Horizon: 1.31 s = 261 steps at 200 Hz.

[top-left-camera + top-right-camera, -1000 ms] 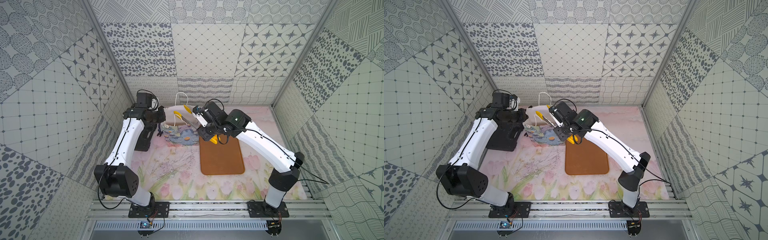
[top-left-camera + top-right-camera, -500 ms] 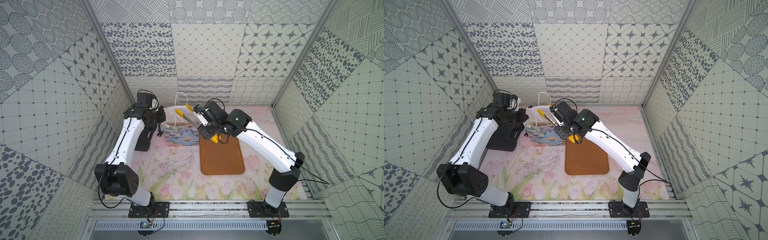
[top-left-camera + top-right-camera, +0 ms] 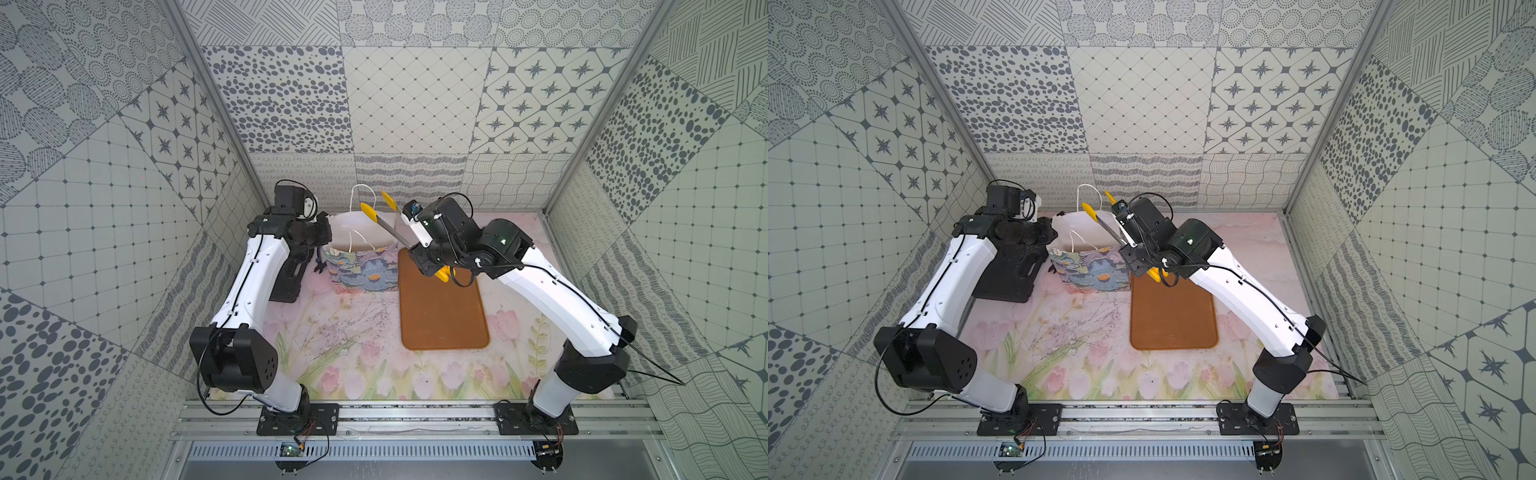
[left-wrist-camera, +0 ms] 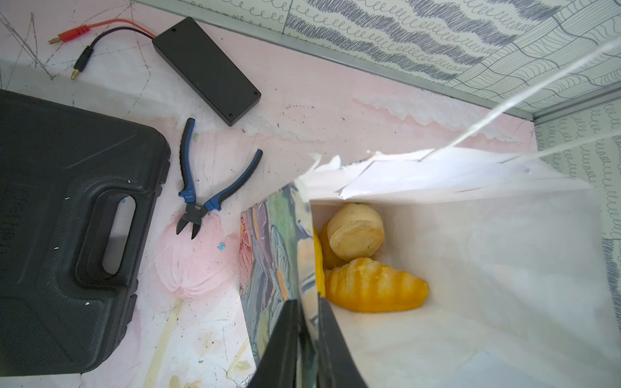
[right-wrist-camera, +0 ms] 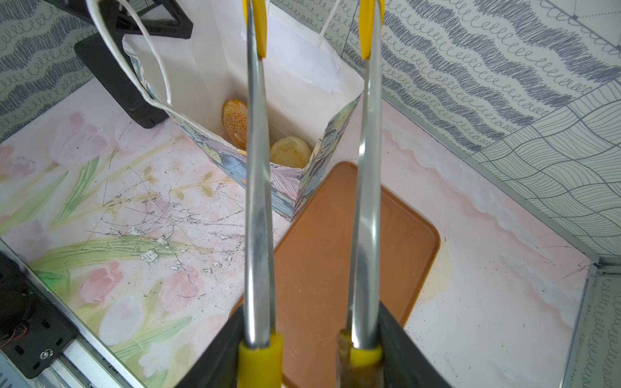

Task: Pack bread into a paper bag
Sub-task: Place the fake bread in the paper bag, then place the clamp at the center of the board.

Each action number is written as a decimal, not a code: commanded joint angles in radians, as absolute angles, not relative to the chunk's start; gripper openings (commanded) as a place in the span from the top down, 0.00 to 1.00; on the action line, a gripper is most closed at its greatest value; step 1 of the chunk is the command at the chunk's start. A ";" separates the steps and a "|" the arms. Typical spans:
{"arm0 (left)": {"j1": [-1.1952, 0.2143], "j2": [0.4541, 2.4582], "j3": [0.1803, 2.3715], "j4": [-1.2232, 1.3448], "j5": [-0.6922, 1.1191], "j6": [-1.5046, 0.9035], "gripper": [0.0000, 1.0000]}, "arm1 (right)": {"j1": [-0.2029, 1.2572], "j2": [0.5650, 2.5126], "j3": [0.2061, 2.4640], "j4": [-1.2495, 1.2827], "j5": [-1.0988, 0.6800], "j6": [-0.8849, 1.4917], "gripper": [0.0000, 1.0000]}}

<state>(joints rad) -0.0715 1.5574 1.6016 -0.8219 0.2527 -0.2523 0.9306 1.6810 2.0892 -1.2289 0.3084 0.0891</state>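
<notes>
From my console, the steel tongs with yellow tips (image 3: 384, 226) have swung up over the last second. Both tips now stand above the mouth of the white paper bag with the blue flower print (image 3: 361, 272), slightly above the centre in both top views. The right gripper (image 5: 309, 349) is clamped on the tong handles. The two blades are apart with nothing between them, so I judge the last piece has been dropped.

The left gripper (image 4: 307, 312) has barely changed. Its jaws are pinched together on the bag's printed wall at the rim, holding the mouth open.

In the left wrist view, lower right of centre, I see the golden bread inside: a round bun (image 4: 356, 231) on top of a striped croissant-like loaf (image 4: 373, 285), with more half hidden behind. I can't count all five pieces. The flat orange-brown tray (image 3: 440, 316), just right of the bag, is bare, and I see no bread on the table.

So I think packing is essentially finished, and what's left is withdrawing the tongs and letting go of the rim without tipping the bag
</notes>
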 commanded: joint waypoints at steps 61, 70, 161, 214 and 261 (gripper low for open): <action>-0.072 1.558 1.618 -0.820 0.249 -0.235 0.81 | 0.899 1.566 2.021 -1.154 0.382 0.099 0.43; -0.072 1.559 1.620 -0.820 0.249 -0.235 0.81 | 0.896 1.557 2.014 -1.154 0.388 0.102 0.43; -0.072 1.561 1.620 -0.819 0.247 -0.239 0.80 | 0.820 1.452 1.900 -1.160 0.414 0.141 0.43; -0.072 1.559 1.624 -0.816 0.237 -0.240 0.80 | 0.723 1.376 1.791 -1.138 0.378 0.163 0.43; -0.073 1.552 1.614 -0.813 0.232 -0.244 0.79 | 0.642 1.328 1.697 -1.115 0.347 0.160 0.43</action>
